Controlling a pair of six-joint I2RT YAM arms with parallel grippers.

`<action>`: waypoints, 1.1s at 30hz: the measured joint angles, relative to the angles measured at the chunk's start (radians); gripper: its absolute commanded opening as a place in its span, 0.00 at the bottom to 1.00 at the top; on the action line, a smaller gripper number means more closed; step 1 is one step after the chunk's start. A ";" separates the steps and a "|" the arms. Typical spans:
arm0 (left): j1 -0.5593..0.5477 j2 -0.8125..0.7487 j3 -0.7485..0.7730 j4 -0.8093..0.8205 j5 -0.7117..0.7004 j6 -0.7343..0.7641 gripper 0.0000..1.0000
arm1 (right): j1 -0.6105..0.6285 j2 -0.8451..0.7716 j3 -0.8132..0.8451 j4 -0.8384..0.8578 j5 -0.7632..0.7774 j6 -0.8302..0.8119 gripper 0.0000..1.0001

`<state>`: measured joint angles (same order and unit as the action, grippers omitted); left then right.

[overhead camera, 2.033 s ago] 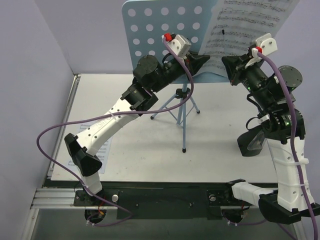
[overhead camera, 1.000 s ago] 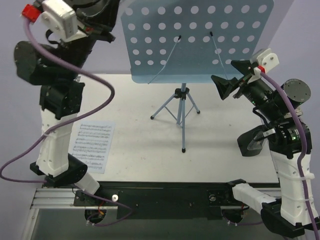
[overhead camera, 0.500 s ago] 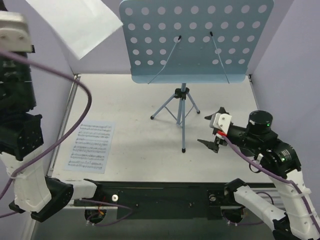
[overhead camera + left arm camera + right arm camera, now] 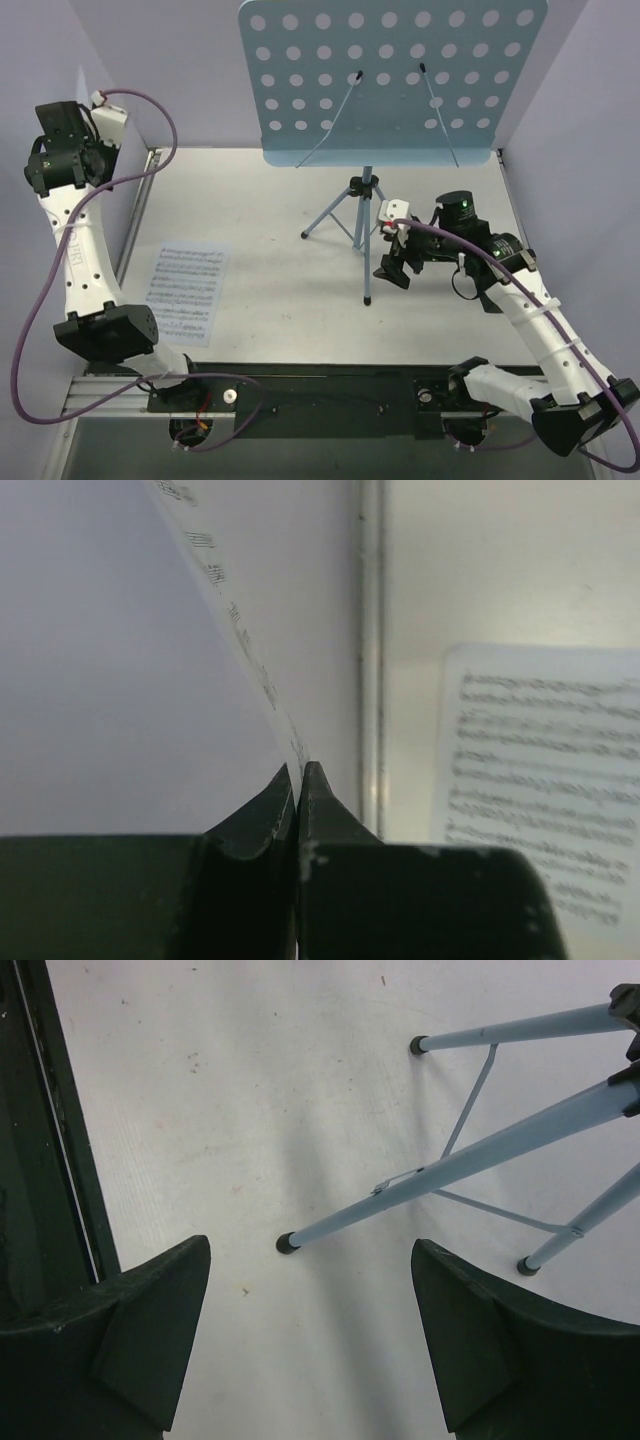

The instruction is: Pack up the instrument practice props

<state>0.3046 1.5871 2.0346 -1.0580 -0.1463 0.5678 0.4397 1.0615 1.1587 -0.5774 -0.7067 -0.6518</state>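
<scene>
The light-blue music stand (image 4: 390, 80) rises at the back centre on thin tripod legs (image 4: 365, 255). My right gripper (image 4: 397, 265) hangs open well above the table just right of the front leg. In the right wrist view the leg's black foot (image 4: 287, 1243) lies just beyond the gap between my fingertips (image 4: 310, 1248), touching neither. One sheet-music page (image 4: 185, 292) lies flat on the table at the left, and it also shows in the left wrist view (image 4: 545, 780). My left gripper (image 4: 301, 767) is shut on another page (image 4: 240, 620), seen nearly edge-on and held beside the left wall.
Lavender walls close in the left (image 4: 60, 60) and right (image 4: 590, 120) sides. A metal rim (image 4: 370, 630) runs along the table's left edge. A black rail (image 4: 320, 385) with both arm bases crosses the near edge. Purple cables loop off each arm.
My left arm has swung down from high up to the left wall, still holding its page. My right gripper has moved left to the tripod's front leg and has opened wider.
</scene>
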 measured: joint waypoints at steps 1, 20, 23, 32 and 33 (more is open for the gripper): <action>-0.002 -0.005 -0.021 -0.038 0.035 -0.013 0.00 | 0.000 0.003 -0.006 0.016 0.000 0.014 0.76; -0.114 -0.150 -0.544 -0.238 0.676 -0.276 0.00 | 0.000 0.137 -0.099 0.267 0.076 0.278 0.77; -0.062 -0.150 -0.619 -0.217 0.713 -0.284 0.00 | 0.000 0.125 -0.098 0.276 0.084 0.281 0.77; 0.040 -0.108 -0.802 -0.154 0.620 -0.262 0.00 | 0.014 0.097 -0.010 0.187 0.093 0.259 0.77; 0.071 -0.112 -0.832 -0.127 0.585 -0.268 0.00 | 0.014 0.093 -0.007 0.175 0.093 0.259 0.77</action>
<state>0.3759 1.4750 1.2026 -1.1854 0.4389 0.2996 0.4534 1.1545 1.1515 -0.4026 -0.6132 -0.3931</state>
